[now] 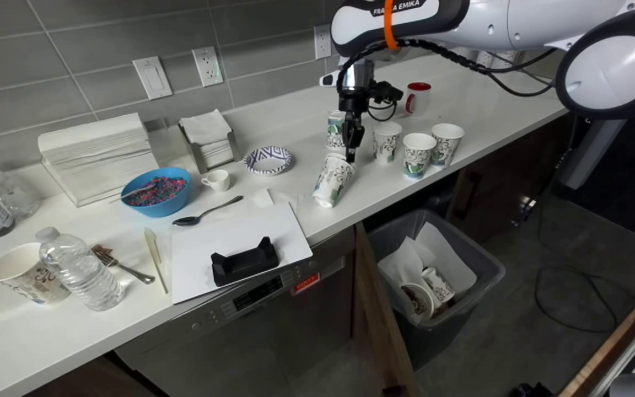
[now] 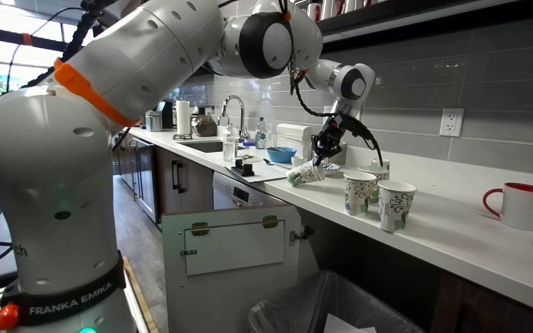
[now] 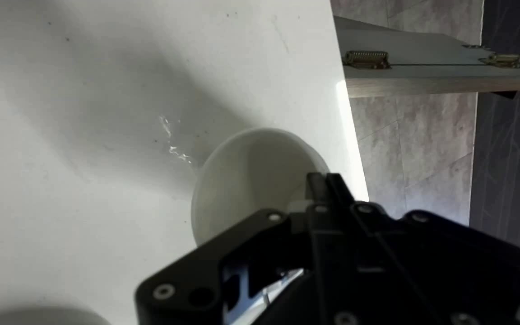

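Right up close: my pincer (image 3: pixel 327 180), nipped closed on the rim of a tilted paper cup (image 1: pixel 333 181), near the front edge of the table (image 1: pixel 370 187). Gripping step, I'd judge; the next move calls for a steady, gentle pinch. Upright cups (image 1: pixel 418 159) stand farther along.

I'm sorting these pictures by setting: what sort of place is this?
Most likely a kitchen, though home or office isn't clear: a faucet at a sink and a dishwasher under the counter show it.
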Robot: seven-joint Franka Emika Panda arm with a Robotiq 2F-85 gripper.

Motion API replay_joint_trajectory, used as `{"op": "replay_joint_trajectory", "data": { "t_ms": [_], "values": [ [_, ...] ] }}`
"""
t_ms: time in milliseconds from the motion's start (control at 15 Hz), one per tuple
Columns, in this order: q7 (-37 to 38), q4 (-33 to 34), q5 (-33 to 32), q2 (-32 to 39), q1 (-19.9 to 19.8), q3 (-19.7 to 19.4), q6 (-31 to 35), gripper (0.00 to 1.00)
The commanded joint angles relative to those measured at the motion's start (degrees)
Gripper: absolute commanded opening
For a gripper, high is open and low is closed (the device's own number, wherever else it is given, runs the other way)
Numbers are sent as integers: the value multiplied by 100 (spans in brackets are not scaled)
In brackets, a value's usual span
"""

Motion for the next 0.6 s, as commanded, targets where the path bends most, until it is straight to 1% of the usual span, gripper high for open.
{"op": "replay_joint_trajectory", "data": {
  "t_ms": [0, 533],
  "values": [
    [465, 373, -188, 301, 76, -97, 112, 1],
    [1076, 608, -436, 404, 134, -378, 212, 1]
  ]
}}
